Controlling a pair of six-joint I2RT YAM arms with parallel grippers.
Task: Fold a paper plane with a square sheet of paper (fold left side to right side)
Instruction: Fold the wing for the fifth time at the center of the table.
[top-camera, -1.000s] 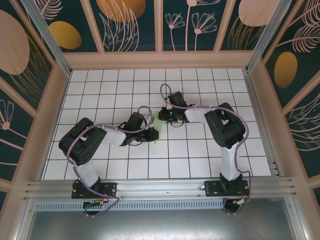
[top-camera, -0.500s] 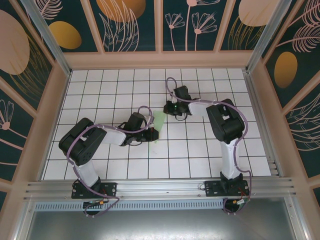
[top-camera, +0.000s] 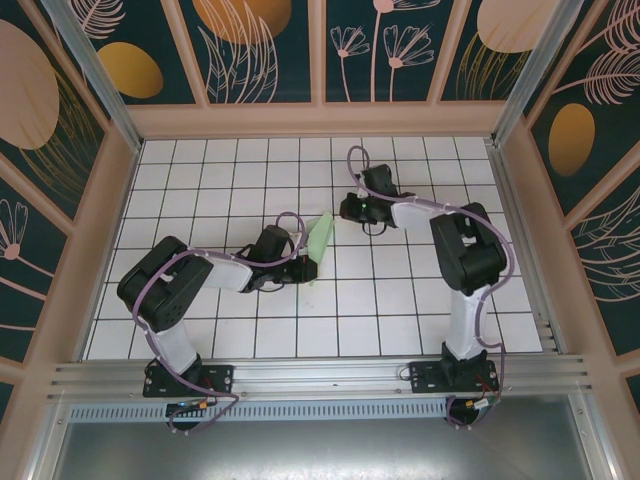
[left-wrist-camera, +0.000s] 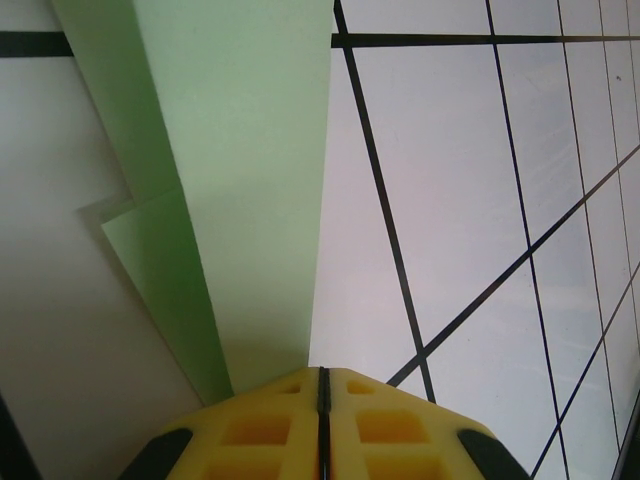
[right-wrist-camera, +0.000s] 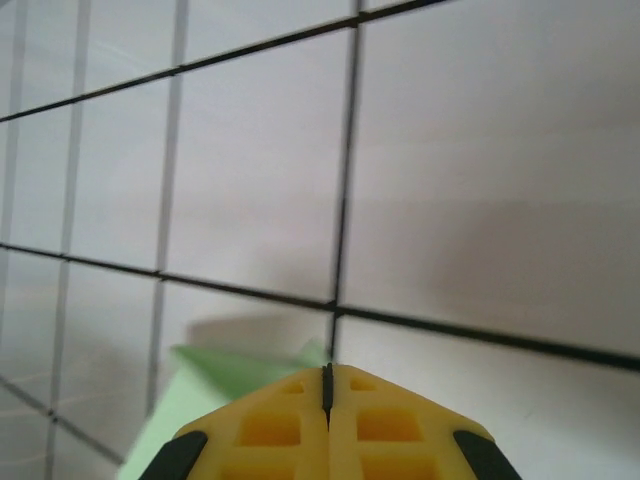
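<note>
The square sheet of paper is folded into a narrow pale green dart, the paper plane (top-camera: 319, 238), near the middle of the tiled floor. My left gripper (top-camera: 306, 266) is shut on its near end. In the left wrist view the green paper (left-wrist-camera: 250, 200) runs up and away from the closed yellow fingertips (left-wrist-camera: 320, 372), with a lower flap on its left. My right gripper (top-camera: 345, 212) sits a little to the right of the plane's far tip, apart from it. It is shut on nothing (right-wrist-camera: 327, 368), and a corner of the green paper (right-wrist-camera: 215, 375) shows beyond its left finger.
The white tiled floor (top-camera: 400, 300) is ringed by low peach walls (top-camera: 320, 120), with a metal rail (top-camera: 320, 375) along the near edge. Both arms reach in toward the centre, purple cables looping over them.
My right gripper has drawn back to the right and farther away, off the paper. The green paper now shows as a longer strip. The left gripper has stayed put.
</note>
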